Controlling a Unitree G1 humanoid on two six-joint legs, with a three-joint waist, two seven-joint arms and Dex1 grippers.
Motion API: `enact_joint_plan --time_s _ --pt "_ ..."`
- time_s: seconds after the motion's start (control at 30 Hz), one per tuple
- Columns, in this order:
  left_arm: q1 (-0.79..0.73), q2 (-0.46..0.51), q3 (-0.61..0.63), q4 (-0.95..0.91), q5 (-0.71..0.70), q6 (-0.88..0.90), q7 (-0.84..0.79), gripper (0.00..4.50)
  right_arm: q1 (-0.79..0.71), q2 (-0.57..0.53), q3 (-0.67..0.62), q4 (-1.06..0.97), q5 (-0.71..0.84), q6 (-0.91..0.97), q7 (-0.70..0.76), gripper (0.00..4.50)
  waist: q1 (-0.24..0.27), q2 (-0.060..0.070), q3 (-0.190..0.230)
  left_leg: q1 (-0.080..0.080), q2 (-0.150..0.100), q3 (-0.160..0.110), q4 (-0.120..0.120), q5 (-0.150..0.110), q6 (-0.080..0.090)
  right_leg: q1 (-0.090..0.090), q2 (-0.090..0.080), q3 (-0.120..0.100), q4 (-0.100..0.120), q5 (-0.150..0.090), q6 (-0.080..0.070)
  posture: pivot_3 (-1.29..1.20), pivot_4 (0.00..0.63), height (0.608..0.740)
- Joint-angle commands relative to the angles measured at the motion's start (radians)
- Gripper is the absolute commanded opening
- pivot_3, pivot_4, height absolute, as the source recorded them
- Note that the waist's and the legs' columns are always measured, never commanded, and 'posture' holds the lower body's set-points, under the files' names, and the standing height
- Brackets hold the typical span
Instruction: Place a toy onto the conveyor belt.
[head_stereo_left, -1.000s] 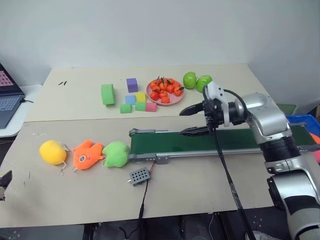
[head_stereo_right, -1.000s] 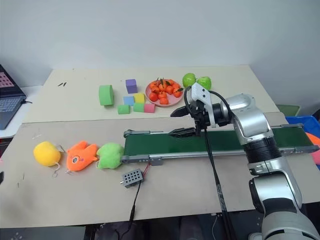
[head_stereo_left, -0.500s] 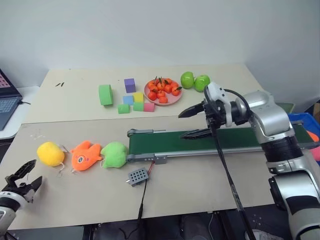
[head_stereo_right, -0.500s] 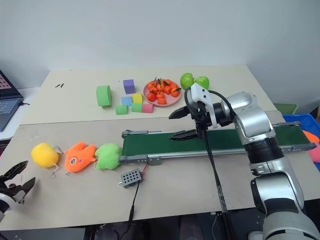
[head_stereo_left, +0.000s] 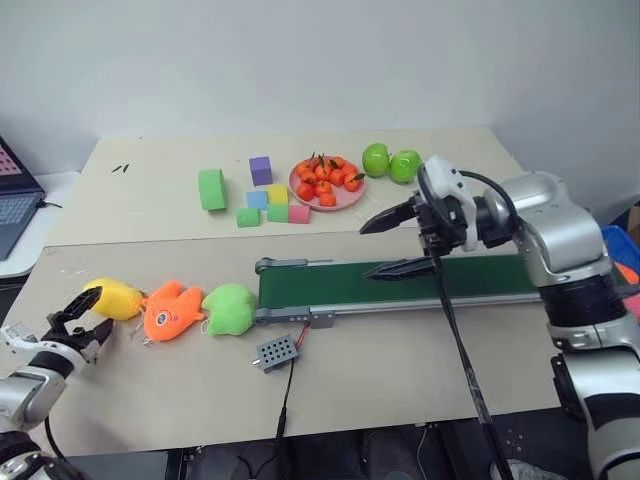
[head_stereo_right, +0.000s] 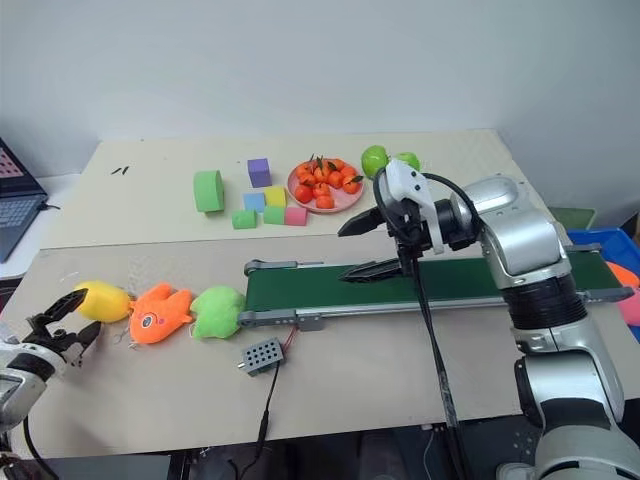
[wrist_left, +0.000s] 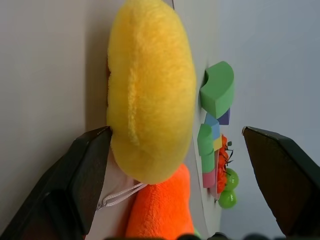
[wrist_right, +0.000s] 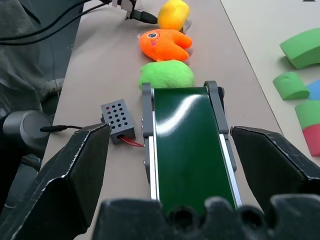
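Note:
The yellow toy (head_stereo_left: 116, 298) lies at the left end of a row of plush toys on the near table. My left gripper (head_stereo_left: 84, 318) is open right at its near-left side. In the left wrist view the toy (wrist_left: 150, 95) sits just ahead of and between the two spread fingers (wrist_left: 82, 175). The conveyor belt (head_stereo_left: 330, 280), dark green in a grey frame, runs to the right from the plush row. My right gripper (head_stereo_left: 366, 250) hovers open above the belt, pointing left along it, holding nothing.
An orange fish plush (head_stereo_left: 172, 308) and a green plush (head_stereo_left: 230, 307) lie between the toy and the belt's end. A wired grey box (head_stereo_left: 278, 351) sits in front. Foam blocks (head_stereo_left: 262, 196), a plate of oranges (head_stereo_left: 327, 182) and green apples (head_stereo_left: 390, 162) are on the far table.
My left gripper has come in from the lower left edge up to the yellow toy, staying open. The right gripper stays open over the belt, drawn slightly back.

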Motion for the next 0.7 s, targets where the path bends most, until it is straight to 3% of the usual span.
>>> enact_joint_plan --time_s 0.03,0.33,0.43,0.53,0.7 --pt "-0.019 0.026 -0.007 0.037 0.021 -0.026 -0.034 4.44 -0.001 -0.023 -0.039 -0.04 0.022 0.015 -0.008 4.5 -0.002 0.0 0.0 0.0 0.0 0.0 0.0 0.0 0.0 0.0 0.0 0.0 0.0 0.0 0.0 0.0 0.15 0.739" --pt "-0.057 0.057 -0.004 0.158 0.076 -0.096 -0.065 4.44 -0.006 -0.036 -0.033 -0.024 0.001 0.014 -0.018 4.5 -0.001 0.0 0.0 0.0 0.0 0.0 0.0 0.0 0.0 0.0 0.0 0.0 0.0 0.0 0.0 0.0 0.15 0.739" --pt "-0.071 0.066 -0.001 0.194 0.084 -0.118 -0.078 3.83 -0.008 -0.036 -0.032 -0.019 -0.001 0.014 -0.023 4.5 -0.003 0.0 0.0 0.0 0.0 0.0 0.0 0.0 0.0 0.0 0.0 0.0 0.0 0.0 0.0 0.0 0.15 0.739" --pt "-0.08 0.073 0.001 0.215 0.091 -0.13 -0.093 2.57 -0.009 -0.036 -0.031 -0.016 -0.001 0.012 -0.026 4.5 -0.003 0.0 0.0 0.0 0.0 0.0 0.0 0.0 0.0 0.0 0.0 0.0 0.0 0.0 0.0 0.0 0.15 0.739" --pt "-0.106 0.092 0.018 0.221 0.1 -0.217 -0.11 0.91 -0.007 -0.032 -0.028 -0.01 -0.004 0.006 -0.029 4.5 -0.003 0.0 0.0 0.0 0.0 0.0 0.0 0.0 0.0 0.0 0.0 0.0 0.0 0.0 0.0 0.0 0.15 0.739"
